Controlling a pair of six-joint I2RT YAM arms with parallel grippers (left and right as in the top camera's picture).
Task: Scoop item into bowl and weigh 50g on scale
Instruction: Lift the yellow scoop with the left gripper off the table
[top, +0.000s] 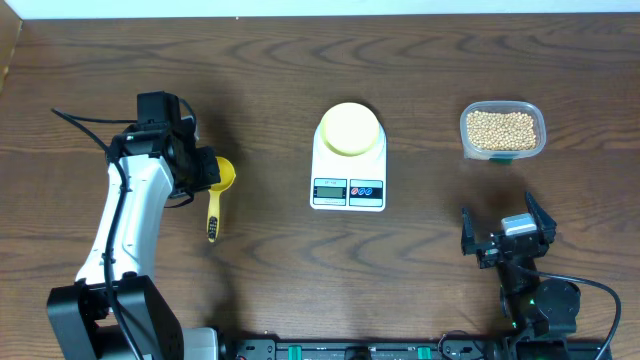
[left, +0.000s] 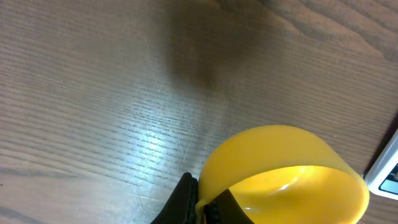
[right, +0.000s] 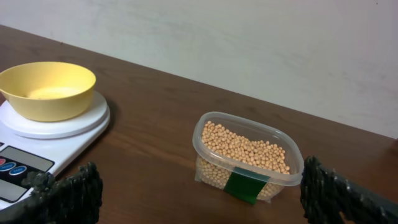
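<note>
The pale yellow bowl (top: 348, 128) stands empty on the white scale (top: 348, 190) at the table's middle; both also show in the right wrist view, the bowl (right: 46, 90) on the scale (right: 37, 155). The tan beans (top: 500, 127) fill a clear plastic tub (top: 530, 148) at the right; the right wrist view shows the beans (right: 245, 149) ahead of the fingers. My left gripper (top: 205, 172) is shut on the rim of a bright yellow scoop (top: 214, 205), seen close in the left wrist view (left: 202, 200) on the scoop (left: 280, 168). My right gripper (top: 508, 232) is open and empty, short of the tub (right: 199, 199).
The scoop's handle points toward the table's front edge. A corner of the scale (left: 388, 174) shows at the right of the left wrist view. The tub (right: 206, 121) has a green label on its near side. A pale wall runs behind the table's far edge.
</note>
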